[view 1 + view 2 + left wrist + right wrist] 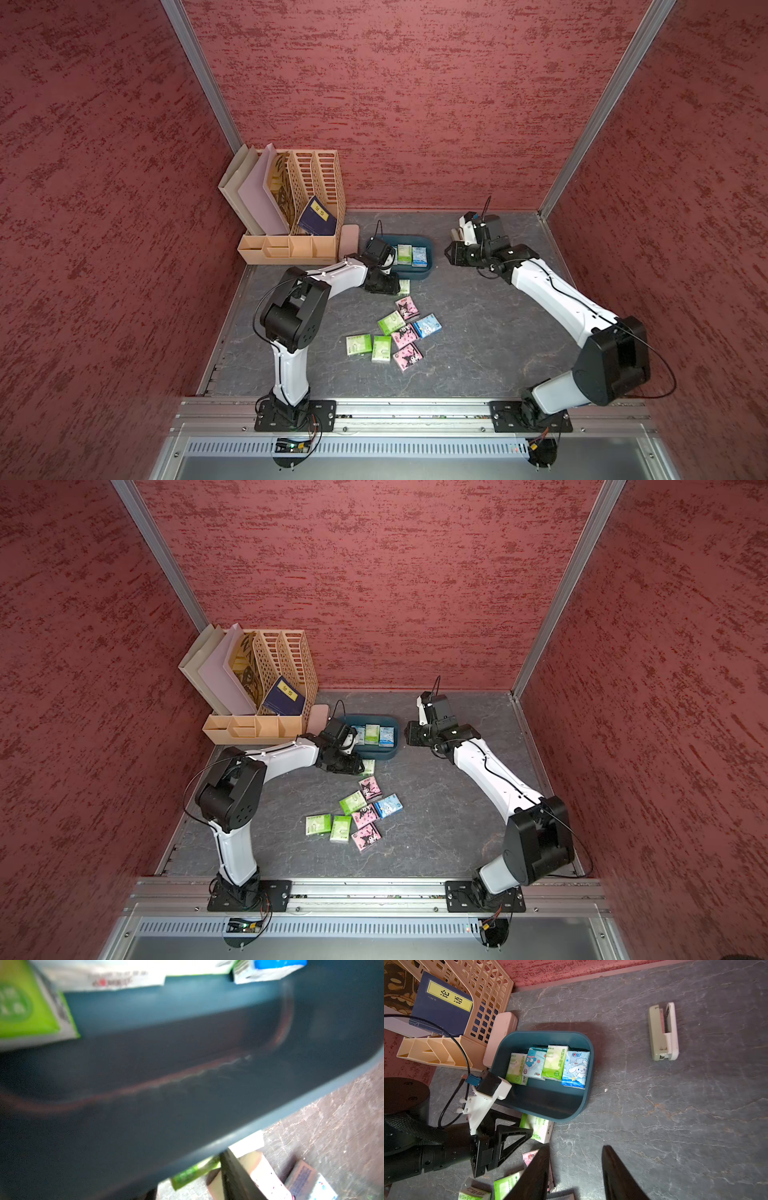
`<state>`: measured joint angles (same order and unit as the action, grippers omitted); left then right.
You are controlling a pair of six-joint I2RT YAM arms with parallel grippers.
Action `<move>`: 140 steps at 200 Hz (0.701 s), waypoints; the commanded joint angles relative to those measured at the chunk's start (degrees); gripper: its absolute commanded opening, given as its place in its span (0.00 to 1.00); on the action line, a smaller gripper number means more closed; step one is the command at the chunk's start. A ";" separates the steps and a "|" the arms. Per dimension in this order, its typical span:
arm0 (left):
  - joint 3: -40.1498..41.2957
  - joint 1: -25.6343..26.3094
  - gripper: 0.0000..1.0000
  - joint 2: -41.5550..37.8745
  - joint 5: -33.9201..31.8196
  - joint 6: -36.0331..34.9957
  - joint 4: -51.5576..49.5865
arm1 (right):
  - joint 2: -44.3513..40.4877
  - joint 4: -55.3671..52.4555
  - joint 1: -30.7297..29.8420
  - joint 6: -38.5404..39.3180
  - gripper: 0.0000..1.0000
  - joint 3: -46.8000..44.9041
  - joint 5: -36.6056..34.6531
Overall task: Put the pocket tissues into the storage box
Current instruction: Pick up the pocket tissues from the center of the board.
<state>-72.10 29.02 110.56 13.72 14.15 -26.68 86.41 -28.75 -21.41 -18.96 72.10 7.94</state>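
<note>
While the left gripper [526, 1125] is reaching down just outside the near wall of the storage box [546, 1103], its jaws are standing partly apart. Their tips are at the end of a green packet [538, 1129] lying on the table [675, 1115]; whether they are clamping it I cannot tell. The right gripper [576, 1148] is hanging above the table on the box's right side, jaws moderately apart and holding nothing.

The right wrist view is showing four pocket tissues [555, 1061] lying side by side along the box's far wall, two green and two blue. In both top views the left arm's wrist is covering part of that row. The left wrist view, heavily blurred, is showing mostly the box's inner wall, with one dark finger [234, 1176] past the rim. A top view is showing seven loose packets [404, 336] clustered near the table's middle, apart from the box. A beige stapler [663, 1031] is showing whole only in the right wrist view.

A pink case [500, 1036] is lying just beside the box's left end, between it and the file organiser [316, 178]. The near half of the box floor is lying bare, and the table between box and stapler is lying open.
</note>
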 commanded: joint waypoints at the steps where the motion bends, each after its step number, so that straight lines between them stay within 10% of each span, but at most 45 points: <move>1: -1.10 0.51 0.45 1.53 0.66 0.00 -1.23 | -2.21 -0.06 0.67 1.03 0.45 -0.10 0.82; 25: -0.62 0.50 0.42 1.56 0.79 0.24 -1.45 | -2.20 -0.37 0.77 1.39 0.45 0.23 1.01; 82: -0.38 0.72 0.00 -0.31 1.59 -0.63 -3.10 | -2.66 0.23 0.74 1.30 0.46 -0.63 1.73; 140: 1.57 2.38 0.00 -7.38 1.78 -3.07 -3.19 | -6.22 0.80 0.78 1.28 0.49 -2.02 3.23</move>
<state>-71.40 29.87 108.49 15.07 13.32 -28.97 83.09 -28.82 -21.15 -18.37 70.63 9.58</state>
